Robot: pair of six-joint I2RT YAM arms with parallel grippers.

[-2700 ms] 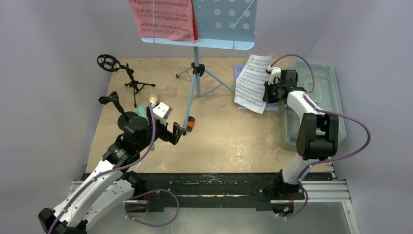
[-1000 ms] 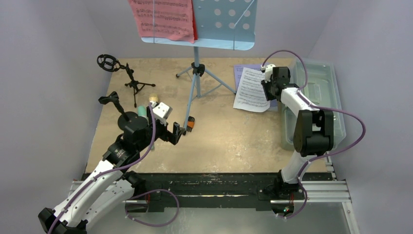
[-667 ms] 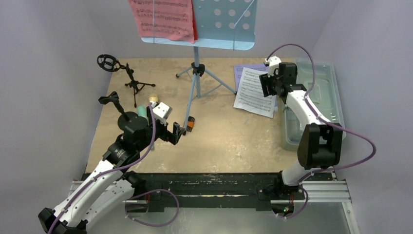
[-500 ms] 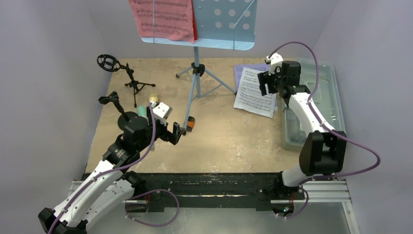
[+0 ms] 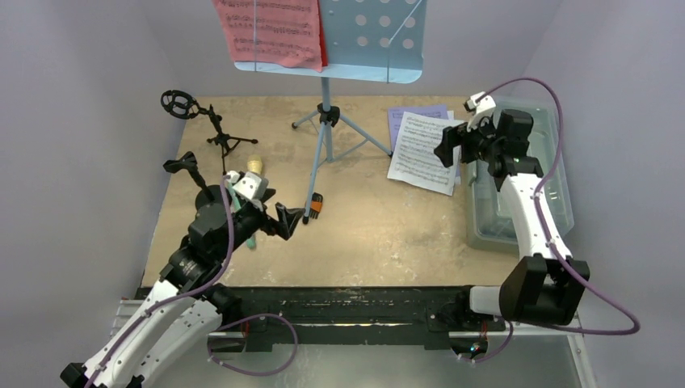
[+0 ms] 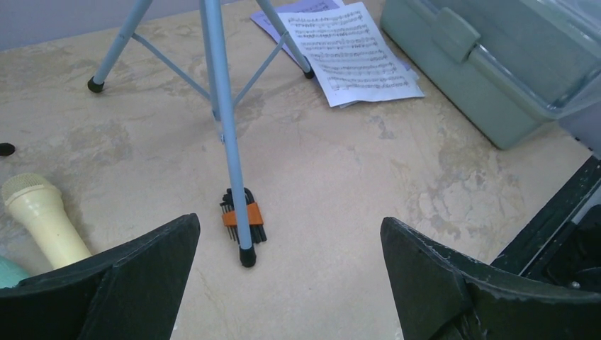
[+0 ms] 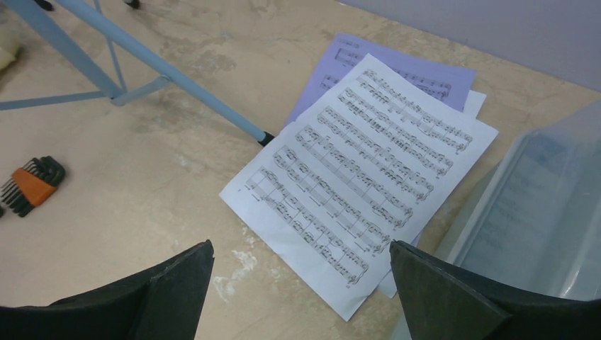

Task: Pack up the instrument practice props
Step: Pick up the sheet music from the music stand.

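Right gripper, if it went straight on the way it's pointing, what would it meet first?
Probably the light-blue tripod's leg or the table beyond the sheet music: the open right gripper points at a shallow slant out over the white page.

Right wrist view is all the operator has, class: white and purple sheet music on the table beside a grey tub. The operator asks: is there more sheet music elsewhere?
Observer: Yes. A pink page rests on the perforated tray of the light-blue tripod, above your frame.
Operator: Where are the microphones?
Observer: The yellow microphone lies on the table beside the open left fingers.
Operator: And their stands?
Observer: Two small black microphone stands are at the table's left side, beyond the left arm.
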